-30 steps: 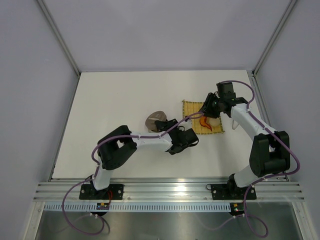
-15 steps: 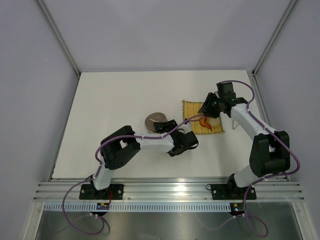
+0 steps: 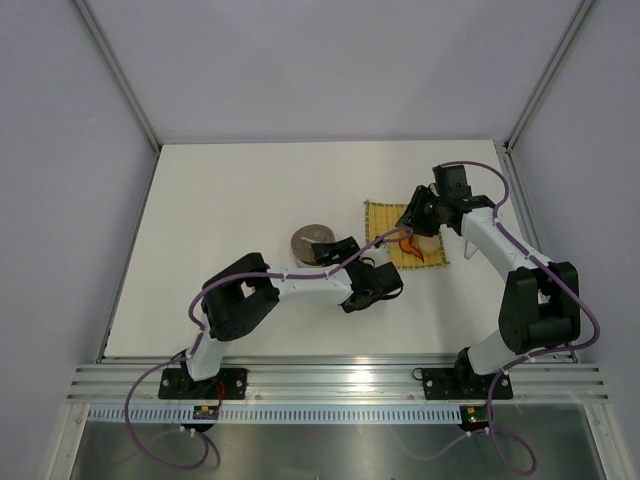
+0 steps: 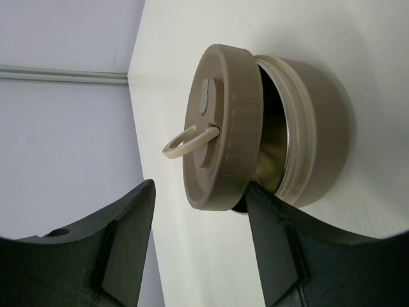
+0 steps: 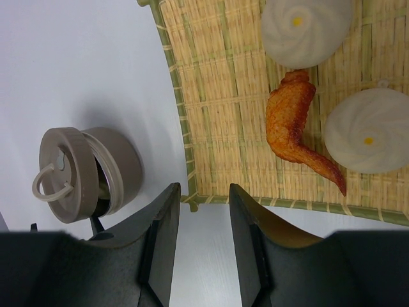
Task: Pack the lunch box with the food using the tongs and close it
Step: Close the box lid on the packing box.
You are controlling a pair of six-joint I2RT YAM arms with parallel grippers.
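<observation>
The top camera hangs high over the near edge, looking down and forward across the whole white surface. The left wrist camera sits very close and low, its view filled by the round grey-brown lunch box. The right wrist camera looks down at a slant from nearby onto the square yellow woven mat. All 3 views share the lunch box; top and right wrist share the mat.

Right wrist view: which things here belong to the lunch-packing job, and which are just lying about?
Job: lunch box, its lid sitting ajar, white bun, second white bun, orange wing piece. Tongs not in view.
Lying about: woven mat, merely under the food.
</observation>
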